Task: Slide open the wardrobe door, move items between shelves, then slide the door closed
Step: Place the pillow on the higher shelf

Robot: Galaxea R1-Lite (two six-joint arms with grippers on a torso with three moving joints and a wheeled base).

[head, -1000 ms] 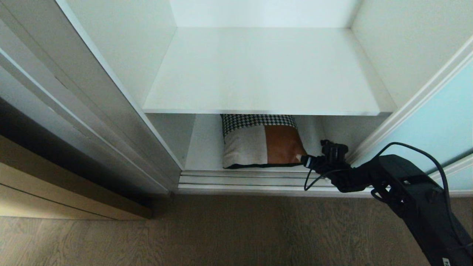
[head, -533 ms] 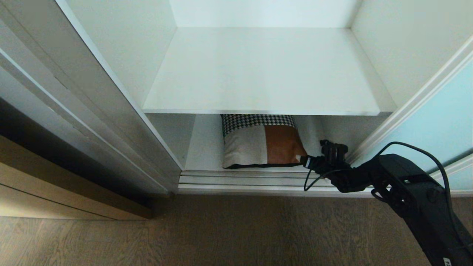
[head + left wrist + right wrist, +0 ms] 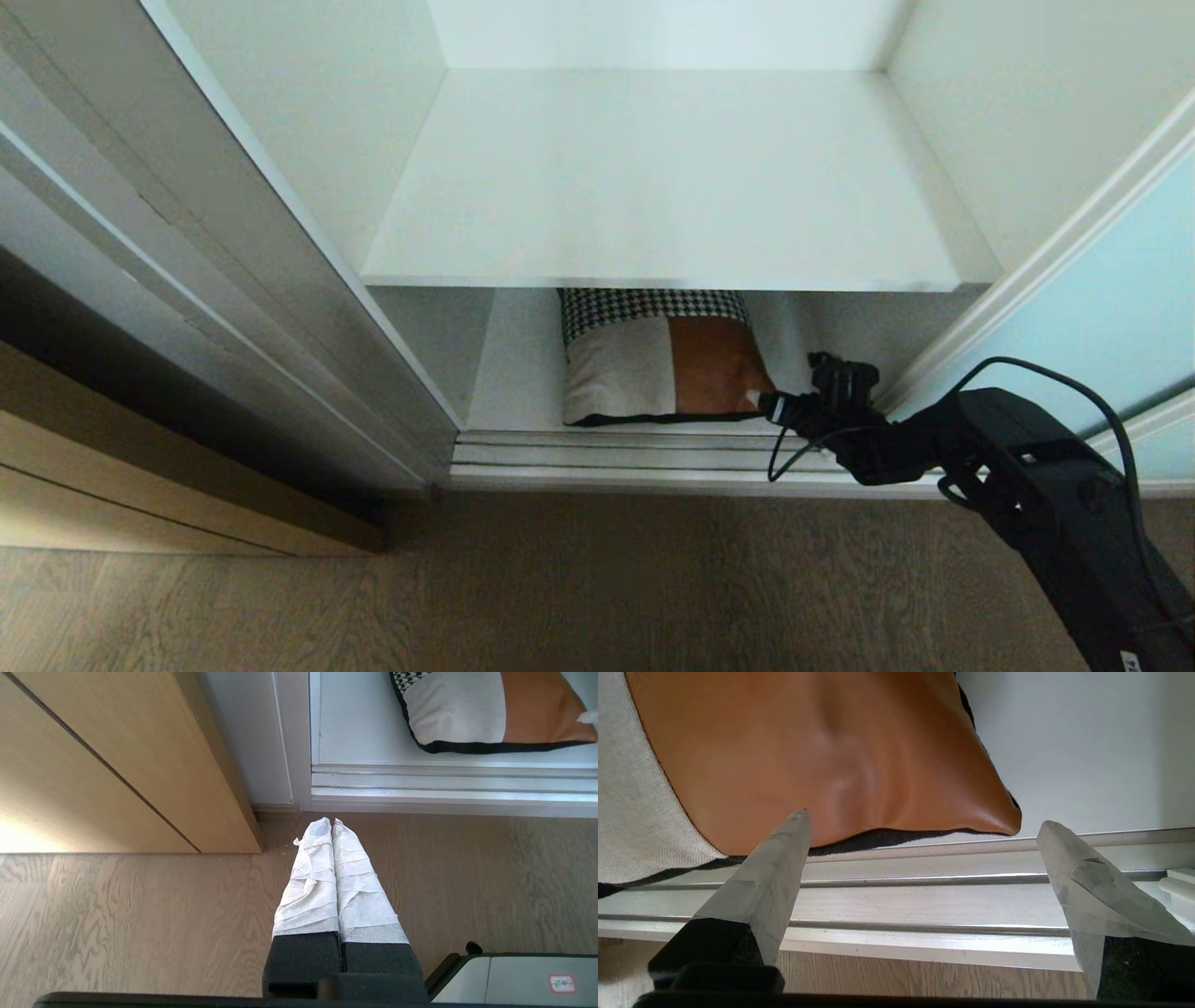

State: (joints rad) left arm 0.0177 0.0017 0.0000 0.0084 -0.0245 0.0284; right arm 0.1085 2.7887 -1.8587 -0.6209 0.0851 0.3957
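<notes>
The sliding wardrobe door (image 3: pixel 1106 322), a pale aqua panel, stands slid to the right and the compartment is open. On the lower shelf (image 3: pixel 518 373) lies the item, a cushion (image 3: pixel 663 369) patched in houndstooth, pale grey and tan-brown with a black edge (image 3: pixel 822 756). The upper shelf (image 3: pixel 663 187) is bare. My right gripper (image 3: pixel 795 387) is open and low at the cushion's front right corner, over the door track; its jaws (image 3: pixel 924 817) straddle that corner without touching it. My left gripper (image 3: pixel 331 820) is shut on nothing, parked above the floor.
The ribbed silver door track (image 3: pixel 607 453) runs along the front of the compartment. A light wooden panel (image 3: pixel 140 485) stands at the left, beside the wardrobe's white side wall (image 3: pixel 308 140). Wood floor (image 3: pixel 560 588) lies in front.
</notes>
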